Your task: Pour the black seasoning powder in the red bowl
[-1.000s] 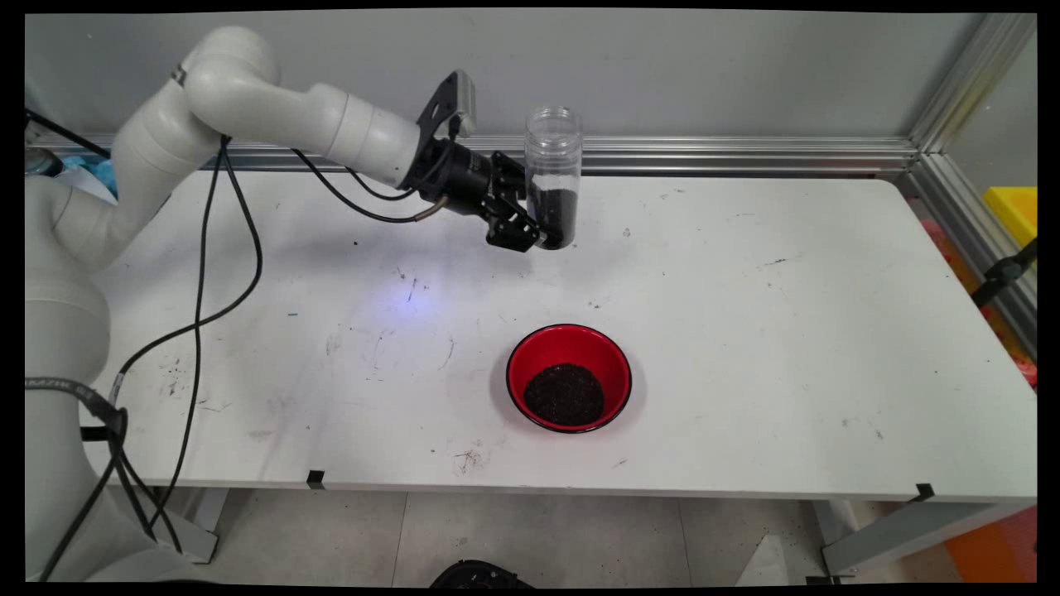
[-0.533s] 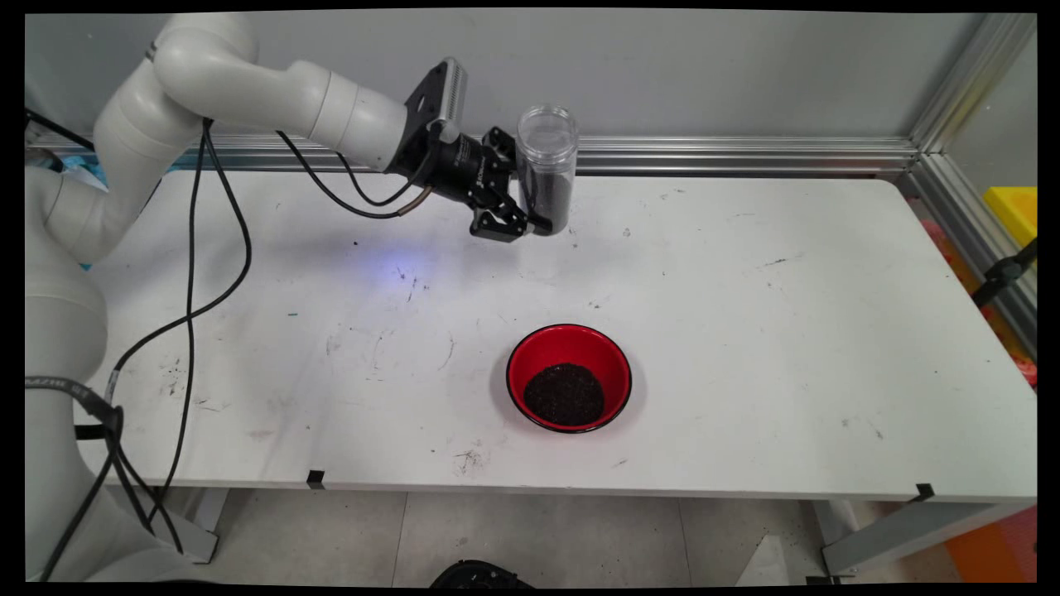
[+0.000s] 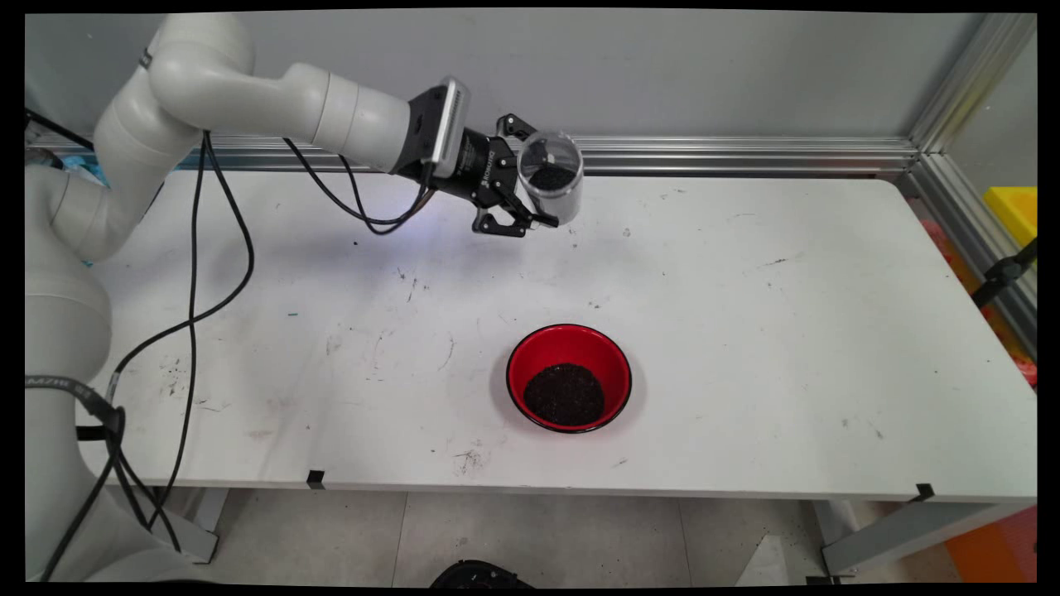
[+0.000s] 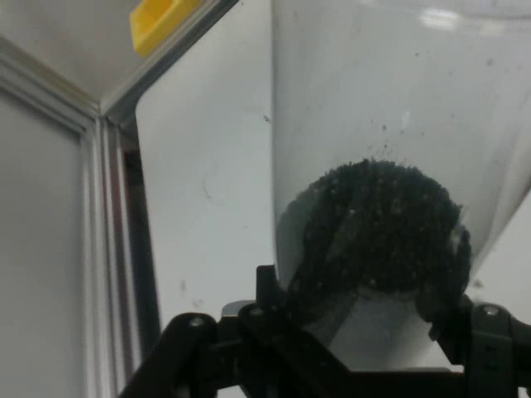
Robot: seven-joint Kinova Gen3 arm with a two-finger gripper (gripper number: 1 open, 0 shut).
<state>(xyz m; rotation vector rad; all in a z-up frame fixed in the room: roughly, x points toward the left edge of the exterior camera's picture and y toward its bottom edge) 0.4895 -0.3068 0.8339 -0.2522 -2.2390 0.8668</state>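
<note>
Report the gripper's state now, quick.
Gripper: shut on the clear jar of dark granules, held tilted above the table.

a clear jar (image 3: 552,176) holding black grains in a black gripper (image 3: 530,203); at 6 o'clock, a red bowl (image 3: 569,377), black-rimmed, of black grains, on a scuffed white table (image 3: 745,331).

Clear glossy plastic jar (image 3: 551,176); glossy red bowl (image 3: 569,377); matt white table (image 3: 745,331)

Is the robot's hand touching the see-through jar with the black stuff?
Touching. Hand view: the gripper clamps the clear jar from both sides.
</note>
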